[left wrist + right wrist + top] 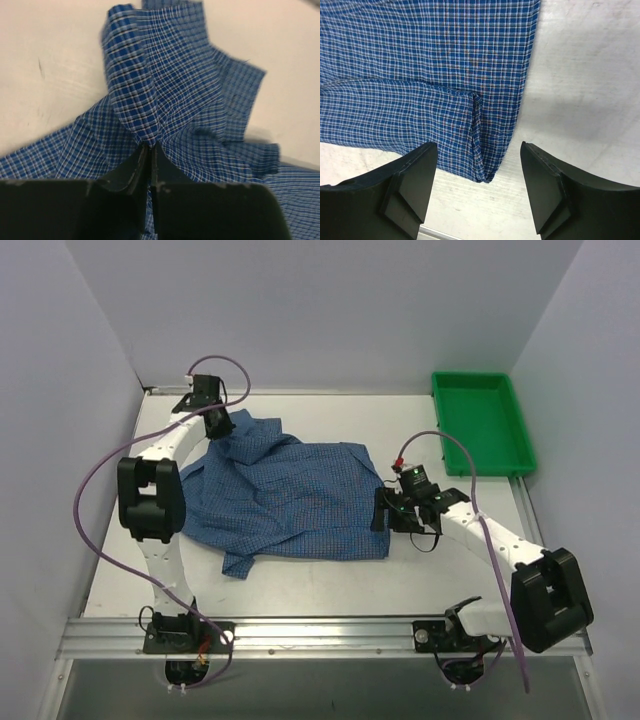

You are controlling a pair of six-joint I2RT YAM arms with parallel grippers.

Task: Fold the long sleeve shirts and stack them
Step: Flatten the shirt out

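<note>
The blue fine-checked cloth shirt (290, 500) lies rumpled across the middle of the white table (300, 585), between the two arms, and it is not yet folded into anything tidy. At its far-left corner the left gripper (218, 422) is clenched on a bunch of the cloth. In the left wrist view the black jaws meet with fabric puckering out from between them, and a ridge of checks rises away from the pinch. That looks like an anchor or a lifting hold, meant to draw this end taut.

The right gripper (385, 510) stands at the shirt's right edge with its jaws spread wide and holding nothing. From its own camera the two fingers straddle a corner of the hem where a small crease runs up the cloth (a natural place to pinch). I judge it is lining up to take that corner so both arms can stretch or fold the shirt together.

A green plastic tray (480, 390) sits at the far right, well apart from the shirt.
</note>
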